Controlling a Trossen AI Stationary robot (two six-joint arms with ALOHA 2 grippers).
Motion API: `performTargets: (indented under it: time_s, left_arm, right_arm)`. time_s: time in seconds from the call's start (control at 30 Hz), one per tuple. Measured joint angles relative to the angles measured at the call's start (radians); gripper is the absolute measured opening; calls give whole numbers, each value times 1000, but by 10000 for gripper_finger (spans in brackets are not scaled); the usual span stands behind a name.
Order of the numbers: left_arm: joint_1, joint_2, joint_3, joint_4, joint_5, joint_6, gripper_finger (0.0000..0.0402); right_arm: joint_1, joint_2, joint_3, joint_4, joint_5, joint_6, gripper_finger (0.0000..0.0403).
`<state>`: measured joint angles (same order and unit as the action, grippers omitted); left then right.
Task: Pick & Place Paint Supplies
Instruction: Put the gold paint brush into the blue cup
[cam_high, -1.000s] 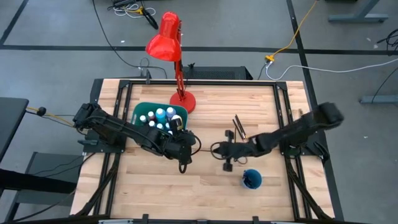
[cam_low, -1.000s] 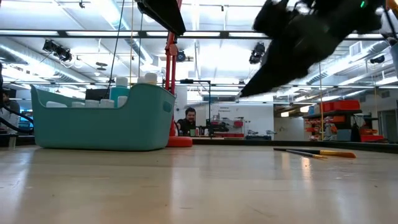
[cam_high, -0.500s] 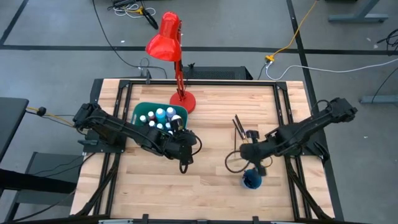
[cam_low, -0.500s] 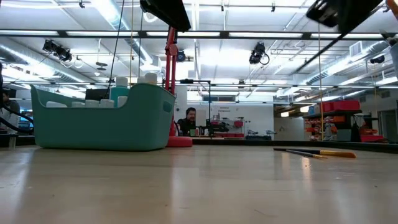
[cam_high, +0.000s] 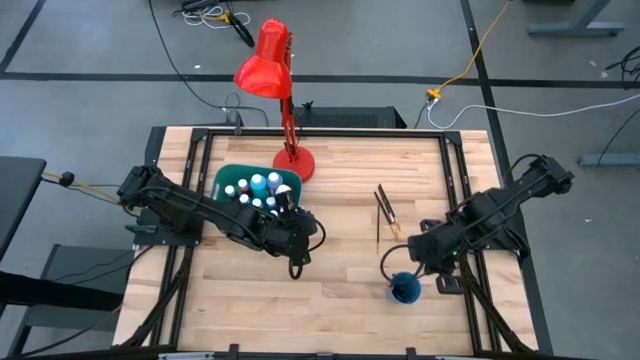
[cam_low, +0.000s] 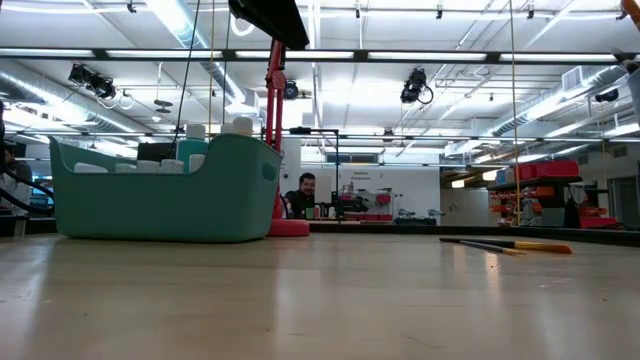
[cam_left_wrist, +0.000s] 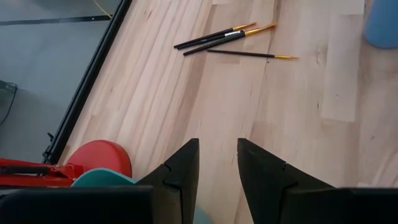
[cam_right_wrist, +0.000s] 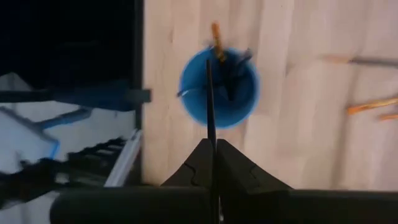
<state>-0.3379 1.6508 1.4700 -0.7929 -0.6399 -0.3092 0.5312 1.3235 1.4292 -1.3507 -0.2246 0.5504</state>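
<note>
Mostly done, by the look: paint bottles (cam_high: 258, 188) already in the teal bin (cam_high: 228, 178), right hand (cam_right_wrist: 213, 163) clenched on one paintbrush (cam_right_wrist: 209, 99) above the blue cup (cam_high: 405, 289), three paintbrushes (cam_high: 384, 210) left on the counter (cam_high: 340, 310), left hand (cam_left_wrist: 217, 163) released, grasping nothing.

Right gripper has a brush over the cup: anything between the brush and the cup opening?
Nothing visible. The right gripper is shut on a brush pointing at the blue cup. Brushes already stand in the cup, but part of its opening looks free. The three loose brushes lie off to the side.
</note>
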Motion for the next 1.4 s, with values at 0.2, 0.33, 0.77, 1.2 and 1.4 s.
performTargets:
  time_s: [0.2,0.33,0.77,1.2,1.4]
  left_arm:
    - [0,0,0,-1,0,0,114]
    - [0,0,0,0,0,-1,114]
    - [0,0,0,8,0,-1,114]
    - [0,0,0,74,0,69,114]
    - [0,0,0,77,1,71,114]
  right_arm:
    - [40,5,-3,-8,47,95,9]
    - [49,19,-74,29,30,98,10]
    - [8,49,-296,259,-80,59,11]
    - [-47,49,-383,382,-80,-36,90]
    - [-74,48,-383,491,-100,-84,114]
